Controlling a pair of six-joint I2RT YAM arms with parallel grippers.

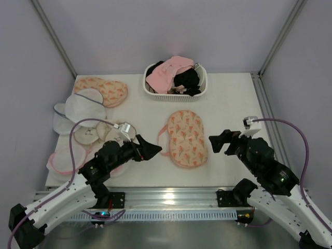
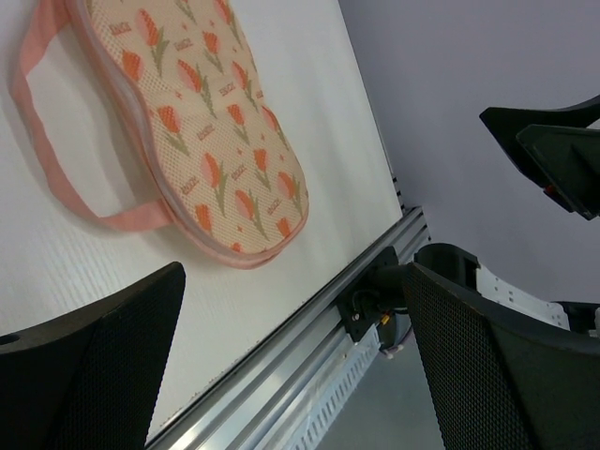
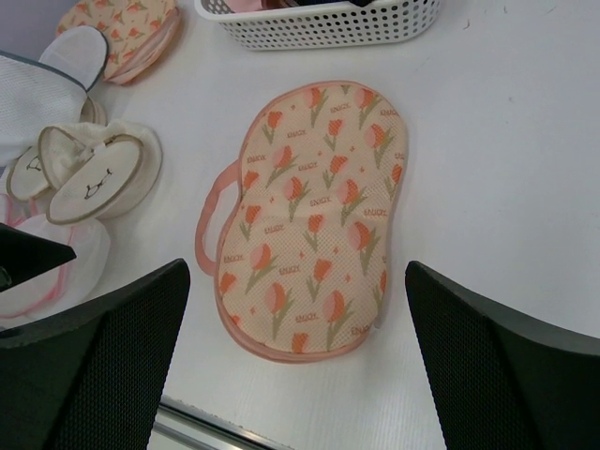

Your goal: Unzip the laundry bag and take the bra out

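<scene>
Mid-table, the oblong padded peach laundry bag (image 1: pixel 188 138) lies zipped between left gripper (image 1: pixel 155 148) and right gripper (image 1: pixel 214 142), both released; bra unseen. Best: pin one half, then work round the pink zip rim (image 3: pixel 291 354).

The laundry bag (image 1: pixel 188 137) lies flat near the middle of the white table (image 1: pixel 233 104), its long side running front to back. It's a padded, peanut-shaped peach pouch printed with orange tulips and edged in pink, and it looks closed. Its pink loop handle (image 1: pixel 162 139) lies out to the left.
</scene>
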